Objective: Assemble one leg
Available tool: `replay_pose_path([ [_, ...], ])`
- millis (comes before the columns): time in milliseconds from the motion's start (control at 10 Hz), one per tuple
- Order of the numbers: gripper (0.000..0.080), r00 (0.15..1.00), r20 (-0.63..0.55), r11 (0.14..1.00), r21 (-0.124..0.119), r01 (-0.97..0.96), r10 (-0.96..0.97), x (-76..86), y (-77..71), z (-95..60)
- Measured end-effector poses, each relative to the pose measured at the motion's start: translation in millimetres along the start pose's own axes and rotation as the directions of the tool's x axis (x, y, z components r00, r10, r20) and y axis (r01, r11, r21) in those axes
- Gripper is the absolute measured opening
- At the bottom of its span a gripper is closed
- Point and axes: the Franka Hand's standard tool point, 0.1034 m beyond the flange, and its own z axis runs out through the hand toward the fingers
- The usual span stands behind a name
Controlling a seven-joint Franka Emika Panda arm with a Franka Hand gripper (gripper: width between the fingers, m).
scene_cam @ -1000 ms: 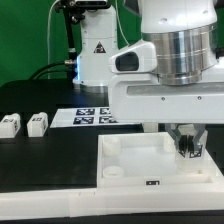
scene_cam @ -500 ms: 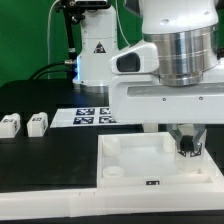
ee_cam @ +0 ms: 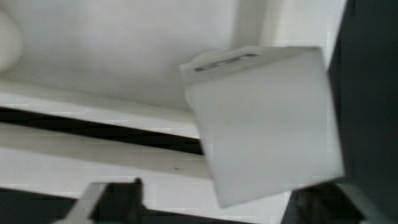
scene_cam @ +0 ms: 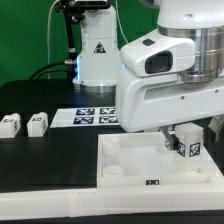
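One leg [scene_cam: 188,146], a small white block with a marker tag facing the camera, stands upright at the near corner of the white square top [scene_cam: 130,155], on the exterior view's right. My gripper [scene_cam: 186,138] hangs right above it, its fingers spread to either side of the leg, and it looks open. In the wrist view the leg [ee_cam: 267,120] shows as a tilted white block ahead of the gripper [ee_cam: 240,205], with the dark fingertips [ee_cam: 118,205] apart from it. Two more legs [scene_cam: 10,124] [scene_cam: 37,123] lie on the black table at the exterior view's left.
The marker board [scene_cam: 85,115] lies behind the top. The robot's white base [scene_cam: 95,50] stands at the back. The top has a round hole [scene_cam: 115,171] near its front corner. My arm's bulk covers the exterior view's right side.
My hand has shifted and turned over the corner. The fingers, before shut together, now stand spread, and the leg's tagged face shows below the hand.
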Motion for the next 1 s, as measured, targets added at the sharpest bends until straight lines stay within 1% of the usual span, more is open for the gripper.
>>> replay_pose_path([
  [100,0.0544,1.0,0.003,1.0,0.008,0.023,-0.023,-0.8,-0.1,0.3],
  [200,0.0616,0.999,0.017,0.999,0.035,-0.029,0.029,-4.5,-1.0,1.6],
  [300,0.0643,0.999,0.024,0.999,0.037,-0.035,0.034,-7.3,-8.1,4.6],
  [400,0.0648,0.999,0.019,0.999,0.037,-0.031,0.03,-9.8,-13.8,9.8],
  [500,0.0648,1.0,0.017,0.999,0.035,-0.026,0.025,-15.6,-16.9,17.2],
  [600,0.0649,1.0,0.02,0.999,0.034,-0.025,0.024,-18.5,-16.8,20.1],
  [700,0.0649,1.0,0.017,0.999,0.033,-0.026,0.025,-17.2,-15.9,19.0],
  [800,0.0568,1.0,0.018,0.999,0.033,-0.026,0.026,-17.4,-16.0,19.6],
  [900,0.0432,0.999,0.019,0.999,0.034,-0.041,0.04,-17.5,-15.9,19.8],
  [1000,0.0432,0.999,0.019,0.998,0.033,-0.049,0.049,-17.6,-15.8,20.1],
])
